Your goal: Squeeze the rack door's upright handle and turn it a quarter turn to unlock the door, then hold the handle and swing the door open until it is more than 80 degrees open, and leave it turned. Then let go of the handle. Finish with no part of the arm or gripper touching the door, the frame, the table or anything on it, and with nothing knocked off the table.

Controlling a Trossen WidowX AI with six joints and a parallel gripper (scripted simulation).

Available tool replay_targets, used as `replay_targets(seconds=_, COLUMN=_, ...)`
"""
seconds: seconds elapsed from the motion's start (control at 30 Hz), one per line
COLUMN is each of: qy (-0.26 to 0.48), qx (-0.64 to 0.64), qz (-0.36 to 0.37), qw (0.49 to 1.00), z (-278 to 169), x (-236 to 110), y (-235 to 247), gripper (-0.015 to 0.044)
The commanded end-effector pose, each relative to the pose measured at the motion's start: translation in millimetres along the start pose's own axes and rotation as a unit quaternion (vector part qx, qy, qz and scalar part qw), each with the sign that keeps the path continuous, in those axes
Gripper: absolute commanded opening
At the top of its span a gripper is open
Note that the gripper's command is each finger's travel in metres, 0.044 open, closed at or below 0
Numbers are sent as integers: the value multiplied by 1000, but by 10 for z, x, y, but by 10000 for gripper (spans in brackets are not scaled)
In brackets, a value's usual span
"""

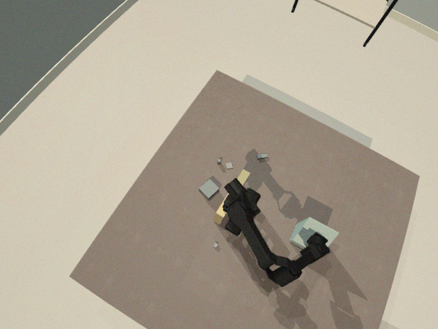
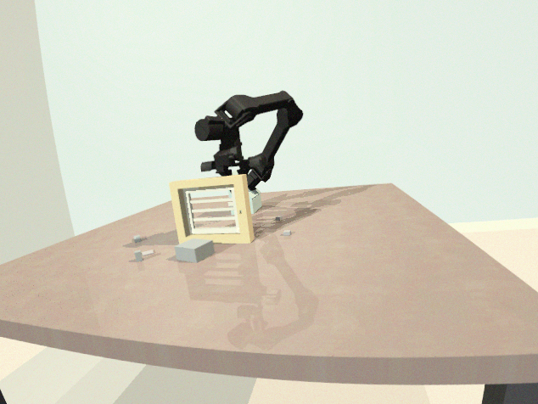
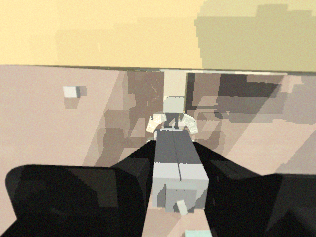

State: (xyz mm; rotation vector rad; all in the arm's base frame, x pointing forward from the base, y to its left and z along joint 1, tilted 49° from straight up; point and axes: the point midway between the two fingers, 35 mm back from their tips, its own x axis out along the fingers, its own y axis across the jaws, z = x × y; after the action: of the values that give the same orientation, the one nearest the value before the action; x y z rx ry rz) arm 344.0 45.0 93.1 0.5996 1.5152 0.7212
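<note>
The yellow frame (image 1: 243,176) (image 2: 221,238) (image 3: 100,29) stands upright on the table. The white barred door (image 2: 212,210) looks closed inside it. The grey handle (image 3: 179,171) sticks out from the door on the arm's side. My gripper (image 2: 235,172) (image 3: 172,146) points down behind the frame and is shut on the handle, with a black finger on each side of it. How far the handle is turned is not clear. In the top view the arm hides the handle and fingertips; in the exterior view the frame hides the handle.
A grey box (image 1: 208,188) (image 2: 187,253) sits close to the frame's far side. Small pieces (image 1: 229,165) (image 2: 137,255) lie near it, with a flat grey piece (image 1: 262,155) beyond the frame's end. A small cube (image 1: 215,245) (image 3: 71,91) lies off the other end. A pale green block (image 1: 327,231) is by the arm's base.
</note>
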Motion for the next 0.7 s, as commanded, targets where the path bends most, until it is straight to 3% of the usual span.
replay_targets(seconds=0.0, qy=0, qx=-13, qz=2, qw=1000, z=-2, x=6, y=1, gripper=22)
replay_targets(seconds=0.33, qy=-1, qx=-252, qz=2, qw=968, z=-2, x=7, y=1, gripper=22)
replay_targets(seconds=0.67, qy=-1, qx=-481, qz=1, qw=877, z=-2, x=7, y=1, gripper=22)
